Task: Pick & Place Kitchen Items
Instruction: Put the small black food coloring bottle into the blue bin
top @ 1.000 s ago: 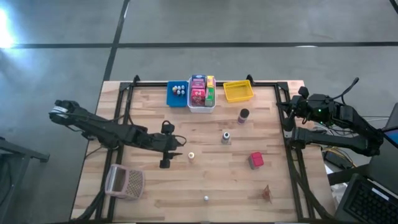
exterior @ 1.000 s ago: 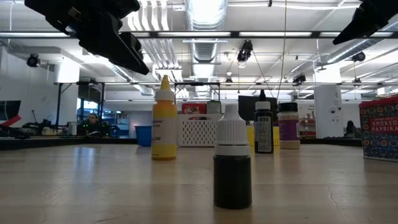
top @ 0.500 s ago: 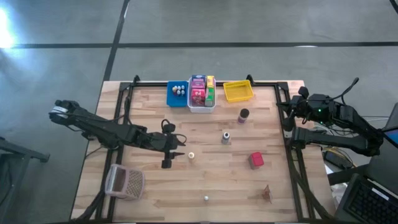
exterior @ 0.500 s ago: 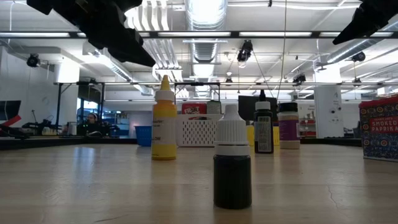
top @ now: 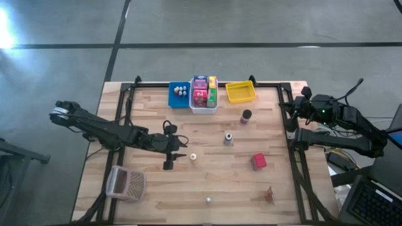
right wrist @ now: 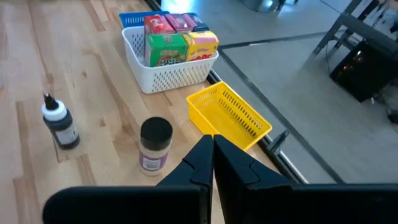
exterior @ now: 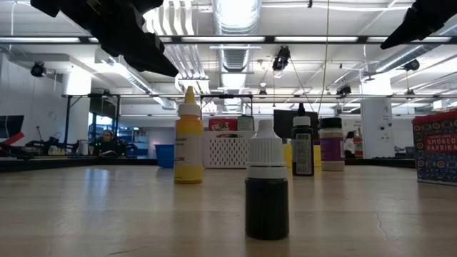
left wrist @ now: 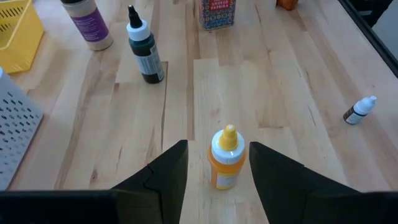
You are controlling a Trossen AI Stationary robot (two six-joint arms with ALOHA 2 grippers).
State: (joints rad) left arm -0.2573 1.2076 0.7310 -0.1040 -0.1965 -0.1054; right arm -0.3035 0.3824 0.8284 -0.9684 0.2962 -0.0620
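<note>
The small yellow dropper bottle [left wrist: 225,158] stands upright on the wooden surface [top: 220,182], a little left of its middle, and the left pincer [left wrist: 217,163] hovers above it with its two dark fingers [left wrist: 163,174] parted to either side of the bottle, not touching it. Nearby stand a dark dropper bottle with a white cap [left wrist: 145,55], a black-lidded jar with a purple label [left wrist: 87,23] and a red paprika box [left wrist: 216,12], while a tiny dark bottle [left wrist: 359,111] stands upright well apart. At the surface's far edge sit a blue bin [top: 179,94] with small white balls, a white bin [top: 203,103] packed with pink, green and yellow boxes, and a yellow bin [top: 241,91]. A pinkish mesh basket [top: 126,183] lies by the near left corner. The right pincer [right wrist: 213,144] waits over the right edge, fingers pressed together and holding nothing.
</note>
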